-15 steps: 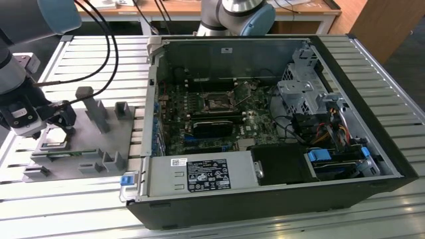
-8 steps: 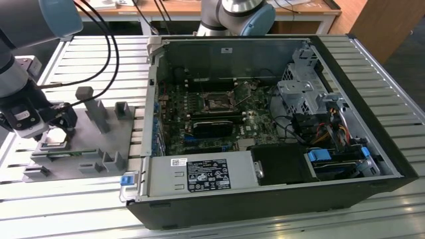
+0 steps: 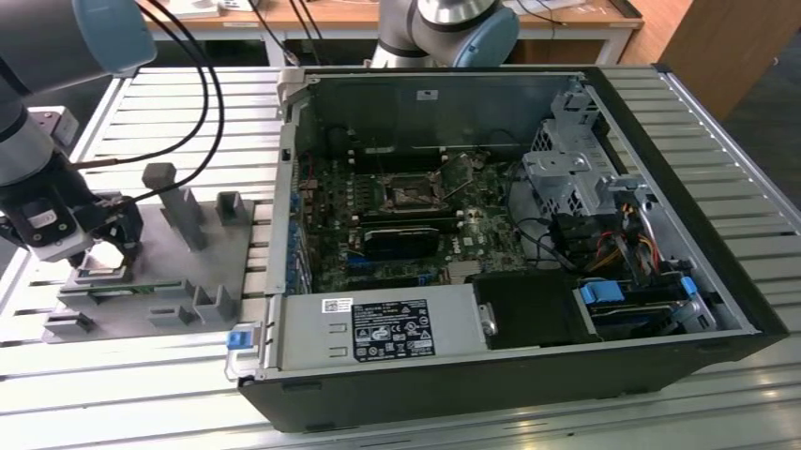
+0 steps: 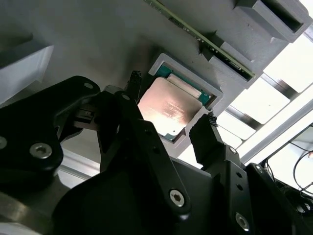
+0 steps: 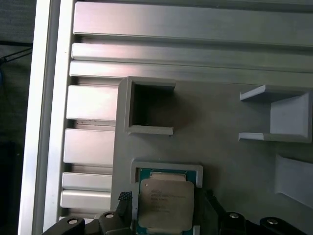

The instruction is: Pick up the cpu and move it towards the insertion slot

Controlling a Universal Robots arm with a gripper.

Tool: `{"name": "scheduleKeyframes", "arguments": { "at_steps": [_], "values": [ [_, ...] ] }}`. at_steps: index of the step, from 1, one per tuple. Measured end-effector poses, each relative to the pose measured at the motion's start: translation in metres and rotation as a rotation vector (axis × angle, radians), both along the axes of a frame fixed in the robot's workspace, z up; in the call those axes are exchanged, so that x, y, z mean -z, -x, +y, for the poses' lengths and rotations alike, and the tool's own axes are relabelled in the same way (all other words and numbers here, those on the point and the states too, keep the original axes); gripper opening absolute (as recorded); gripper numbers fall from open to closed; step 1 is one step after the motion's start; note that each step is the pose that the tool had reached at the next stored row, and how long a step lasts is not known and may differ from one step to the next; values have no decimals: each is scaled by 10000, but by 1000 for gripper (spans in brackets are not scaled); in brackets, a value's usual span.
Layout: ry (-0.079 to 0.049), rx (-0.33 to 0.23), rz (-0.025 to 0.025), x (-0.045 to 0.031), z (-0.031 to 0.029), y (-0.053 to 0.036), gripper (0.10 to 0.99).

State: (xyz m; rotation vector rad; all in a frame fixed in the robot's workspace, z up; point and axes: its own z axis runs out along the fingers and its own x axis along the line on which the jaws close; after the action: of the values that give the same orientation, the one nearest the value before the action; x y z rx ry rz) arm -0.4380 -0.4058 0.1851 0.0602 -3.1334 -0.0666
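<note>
You have a grey plastic fixture (image 3: 238,253) with upright posts lying on the slatted metal table (image 3: 126,384), at the exterior view's left. Just beside it, toward the exterior view's right, an open computer case (image 3: 501,384) lies on its side. Inside it you can see a long black card (image 3: 407,241), a silver power supply (image 3: 375,328) and bundled cables (image 3: 595,246). A wooden desk (image 3: 375,13) stands behind the table.

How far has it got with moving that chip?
Done: the gripper is at the grey fixture, fingers open either side of the cpu. In hand: nothing yet; the cpu lies flat in its recess, not lifted. Left: the grasp, the lift and the carry to the insertion slot inside the computer case.
</note>
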Motion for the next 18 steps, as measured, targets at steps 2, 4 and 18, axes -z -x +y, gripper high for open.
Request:
{"name": "scheduleKeyframes", "arguments": {
  "at_steps": [2,4,18],
  "values": [
    [-3,-1,0,5,0,2,678],
    [-3,0,1,12,0,4,667],
    [-10,25,-1,21,0,4,541]
  ]
}}
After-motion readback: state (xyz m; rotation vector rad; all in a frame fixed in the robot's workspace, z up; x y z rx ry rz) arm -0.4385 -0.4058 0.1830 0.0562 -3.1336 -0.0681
